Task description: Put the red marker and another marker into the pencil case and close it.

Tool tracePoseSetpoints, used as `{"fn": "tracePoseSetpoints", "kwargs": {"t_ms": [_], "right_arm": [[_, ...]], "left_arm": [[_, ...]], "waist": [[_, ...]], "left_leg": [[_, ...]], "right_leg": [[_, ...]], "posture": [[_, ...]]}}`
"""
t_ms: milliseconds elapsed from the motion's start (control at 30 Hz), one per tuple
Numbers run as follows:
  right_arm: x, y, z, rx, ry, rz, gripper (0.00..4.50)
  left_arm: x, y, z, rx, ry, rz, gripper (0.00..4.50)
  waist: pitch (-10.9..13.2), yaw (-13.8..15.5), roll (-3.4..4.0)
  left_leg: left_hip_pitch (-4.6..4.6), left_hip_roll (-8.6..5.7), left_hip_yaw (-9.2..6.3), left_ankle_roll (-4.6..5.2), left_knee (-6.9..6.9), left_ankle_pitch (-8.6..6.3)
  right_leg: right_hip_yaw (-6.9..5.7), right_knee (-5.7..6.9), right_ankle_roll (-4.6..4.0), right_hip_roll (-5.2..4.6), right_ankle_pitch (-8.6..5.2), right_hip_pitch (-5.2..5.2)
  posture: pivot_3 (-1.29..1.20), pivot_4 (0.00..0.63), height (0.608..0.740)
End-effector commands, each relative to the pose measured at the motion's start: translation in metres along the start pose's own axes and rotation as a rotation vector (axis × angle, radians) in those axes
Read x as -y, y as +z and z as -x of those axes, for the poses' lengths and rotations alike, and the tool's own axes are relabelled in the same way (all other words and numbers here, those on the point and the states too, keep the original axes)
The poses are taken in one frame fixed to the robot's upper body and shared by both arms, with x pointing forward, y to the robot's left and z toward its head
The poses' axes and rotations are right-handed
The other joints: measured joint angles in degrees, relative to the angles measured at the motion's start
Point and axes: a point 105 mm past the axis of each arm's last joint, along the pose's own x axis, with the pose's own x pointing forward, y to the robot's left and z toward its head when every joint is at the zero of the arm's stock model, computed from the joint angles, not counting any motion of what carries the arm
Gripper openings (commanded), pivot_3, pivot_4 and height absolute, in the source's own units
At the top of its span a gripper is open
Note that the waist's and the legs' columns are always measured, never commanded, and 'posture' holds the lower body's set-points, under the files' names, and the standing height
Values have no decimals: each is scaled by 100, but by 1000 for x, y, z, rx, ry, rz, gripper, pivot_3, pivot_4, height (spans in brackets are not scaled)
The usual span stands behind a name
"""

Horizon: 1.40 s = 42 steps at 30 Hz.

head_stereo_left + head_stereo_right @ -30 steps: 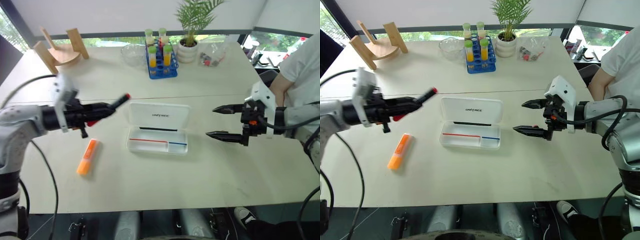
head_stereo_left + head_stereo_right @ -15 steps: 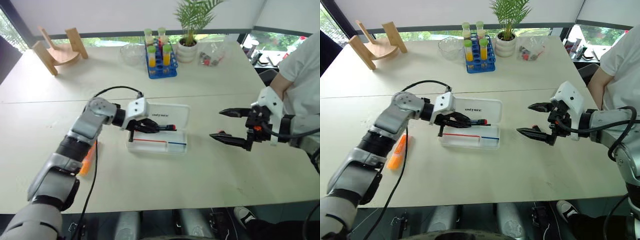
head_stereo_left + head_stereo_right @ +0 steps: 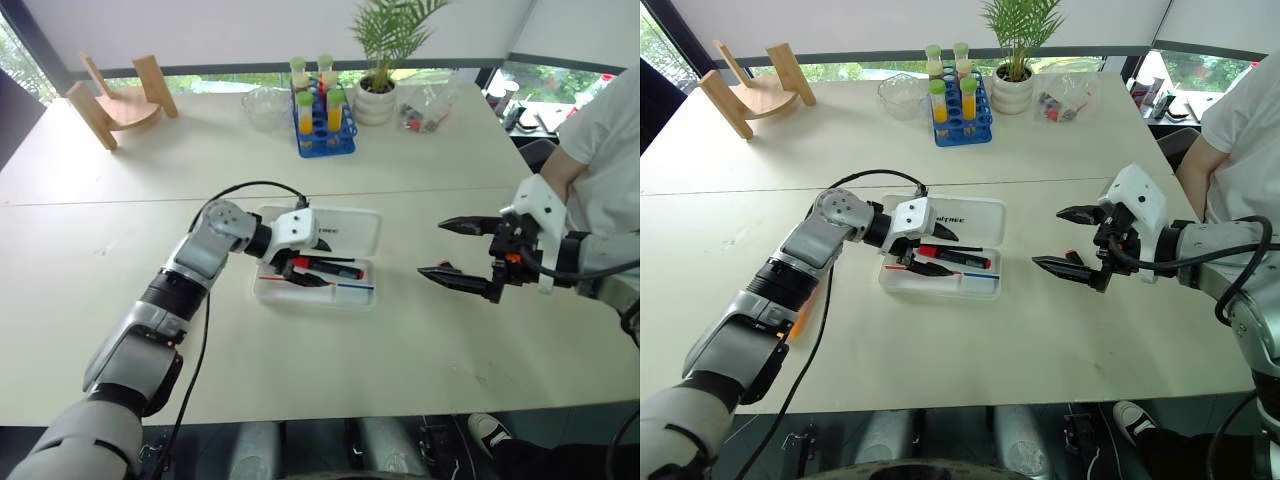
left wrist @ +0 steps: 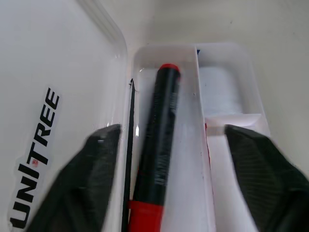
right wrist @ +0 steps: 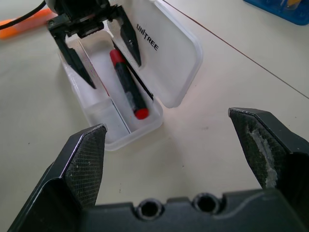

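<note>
Now lying loose in the long rear compartment of the pencil case (image 3: 940,283), beside a thin black stick: the red marker (image 3: 958,257), round-barrelled, black with red ends, directly between the spread fingers of the left claw (image 3: 932,252), which hovers open over the tray and grips nothing. Off to the right above the pale matte surface (image 3: 1040,340), well apart from the case: the right claw (image 3: 1072,240), also wide open and empty. Partly hidden behind the left arm, flat on the surface: the orange highlighter (image 3: 798,318).
</note>
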Motion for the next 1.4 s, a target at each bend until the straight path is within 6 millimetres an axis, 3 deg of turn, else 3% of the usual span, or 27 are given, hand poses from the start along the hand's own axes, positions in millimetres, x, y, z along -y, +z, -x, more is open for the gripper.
{"fn": "tracePoseSetpoints", "kwargs": {"t_ms": [33,100,167,267,333,400,600,967,1067,1267,1400], "right_arm": [[-1,10,2,28,-1,48,4500],[-1,10,2,27,2,49,4500],[-1,9,1,28,6,47,4500],[-1,6,0,24,18,45,4500],[0,6,-3,25,36,45,4500],[0,7,-7,31,58,48,4500],[2,10,-13,37,106,57,4500],[7,15,-8,22,118,76,4500],[6,14,-5,16,118,71,4500],[6,12,0,5,112,54,4500],[7,7,9,-19,92,45,4500]], "left_arm": [[-7,48,33,170,88,44,4404],[-2,73,61,275,126,151,4404],[1,73,89,270,240,244,4404],[8,43,129,159,530,460,4404],[15,1,163,30,899,634,4404],[37,-30,182,-76,1115,720,4404],[76,-78,186,-195,1297,835,4404],[103,-118,149,-207,1227,947,4404],[109,-127,139,-208,1202,973,3571],[115,-133,140,-216,1181,989,829],[94,-103,138,-70,1053,906,853]], "waist": [[0,-6,0],[3,-35,-4],[2,-61,-1],[-2,-132,6],[6,-91,-7],[5,-185,-10],[10,-26,-23],[8,15,-21],[2,17,-12],[-1,16,-7],[-1,21,-6]], "left_leg": [[0,1,0,0,-1,0],[-2,4,-1,0,-2,0],[2,8,-2,0,-3,0],[10,9,-3,0,-6,0],[11,7,-6,-4,1,2],[11,1,-3,-20,5,11],[12,6,-16,-34,0,19],[13,-8,-10,-59,-2,32],[17,-8,-9,-58,-5,32],[28,-11,-7,-58,-4,32],[31,-10,-7,-58,-6,31]], "right_leg": [[0,0,0,0,0,0],[0,2,0,2,0,-2],[0,2,0,4,0,-1],[0,2,0,3,-1,7],[-3,5,1,1,-1,10],[3,-1,12,-8,5,18],[-7,5,4,-5,9,14],[-4,-2,13,-24,14,20],[-3,-2,12,-23,14,20],[-2,-3,12,-25,14,33],[-2,-3,11,-24,13,35]], "posture": [[0,150,740],[0,150,740],[0,150,740],[0,150,740],[0,150,740],[0,150,740],[0,150,740],[0,150,740],[0,150,740],[0,150,740],[0,150,740]]}}
